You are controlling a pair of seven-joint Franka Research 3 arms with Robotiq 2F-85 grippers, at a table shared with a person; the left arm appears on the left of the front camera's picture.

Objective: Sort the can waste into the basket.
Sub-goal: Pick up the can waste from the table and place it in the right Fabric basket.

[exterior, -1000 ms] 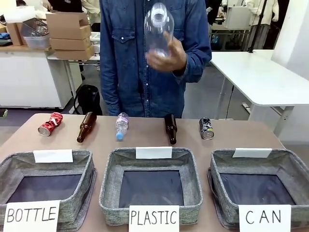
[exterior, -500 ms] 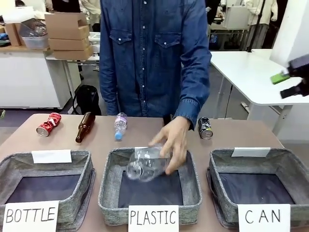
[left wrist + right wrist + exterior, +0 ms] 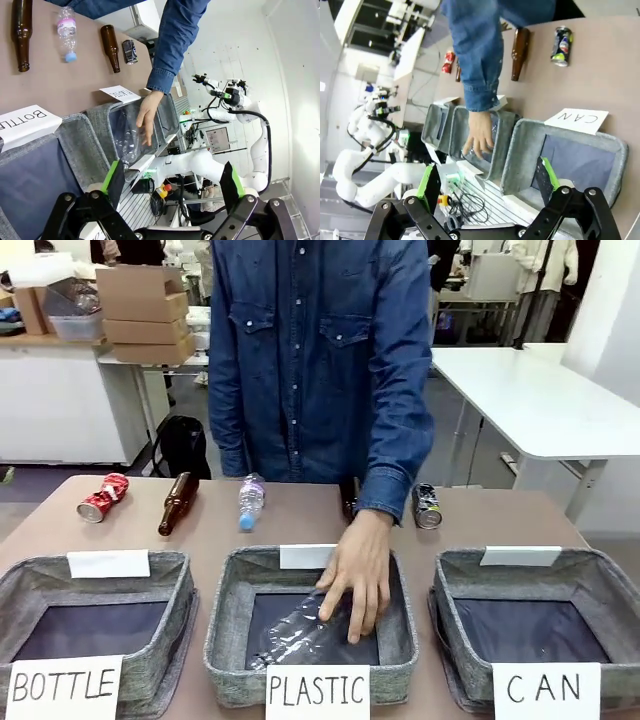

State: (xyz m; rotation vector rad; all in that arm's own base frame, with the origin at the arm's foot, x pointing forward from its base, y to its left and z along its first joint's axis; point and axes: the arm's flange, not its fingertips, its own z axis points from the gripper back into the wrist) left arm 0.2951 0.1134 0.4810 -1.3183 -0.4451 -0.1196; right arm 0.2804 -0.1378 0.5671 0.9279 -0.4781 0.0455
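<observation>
The red can (image 3: 103,496) lies on its side at the table's far left, also the red can (image 3: 450,56) far off in the right wrist view. The black can (image 3: 427,506) lies at the far right, just behind the CAN basket (image 3: 448,585); it is also in view as the black can (image 3: 130,51) and the black can (image 3: 561,46). The CAN basket (image 3: 519,147) holds nothing. My left gripper (image 3: 172,182) is open above the near baskets. My right gripper (image 3: 487,182) is open above the CAN basket's near side.
A person's hand (image 3: 355,580) presses a clear plastic bottle (image 3: 295,632) into the PLASTIC basket (image 3: 225,620). Two brown bottles (image 3: 178,503) (image 3: 111,47) and a small plastic bottle (image 3: 250,501) lie along the far side. The BOTTLE basket (image 3: 170,640) stands at the left.
The person's hand brought the clear bottle down from chest height into the PLASTIC basket. The right gripper, at the front view's right edge half a second ago, has left that frame.
</observation>
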